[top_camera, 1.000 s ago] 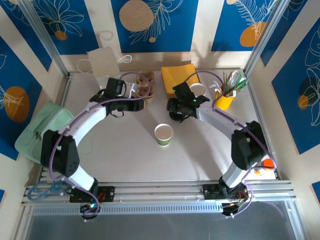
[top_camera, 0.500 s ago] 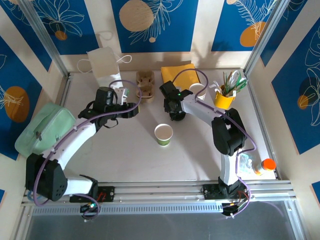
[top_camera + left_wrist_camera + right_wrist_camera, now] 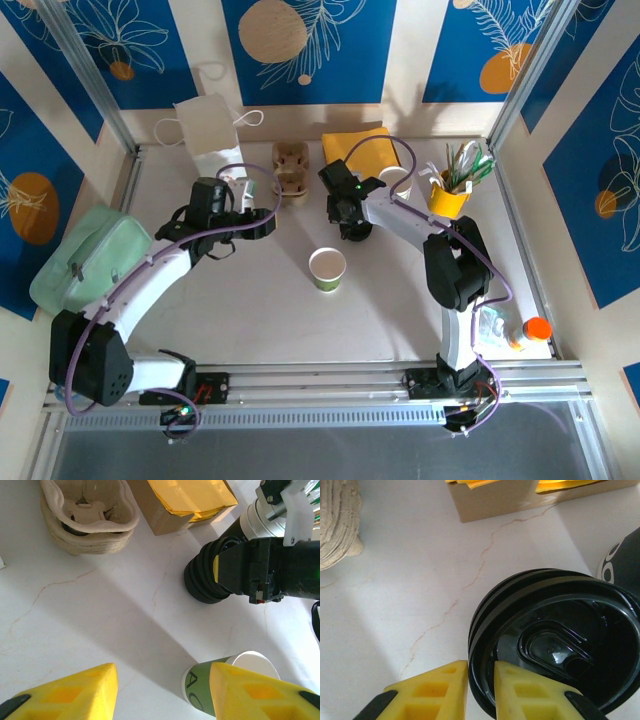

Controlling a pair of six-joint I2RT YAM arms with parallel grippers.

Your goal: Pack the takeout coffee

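The takeout coffee stands upright in the middle of the surface, mouth open to the ceiling and no lid on it yet, so we're calling this the lid-fetching step. Behind it, the right pincer is down at the stack of black lids. Its jaws stand narrow, one finger outside and one inside the rim of the top lid, not yet closed on it. Here's what the next move turns on. From that pincer the cup lies toward the arm bases and a touch to the robot's left, close by, with its long axis straight up. By our reckoning the lid has to travel flat and come down square over the mouth. The left pincer hovers with jaws apart and empty, the cup just beside its right finger. From overhead, the right pincer looks the nearer of the two.
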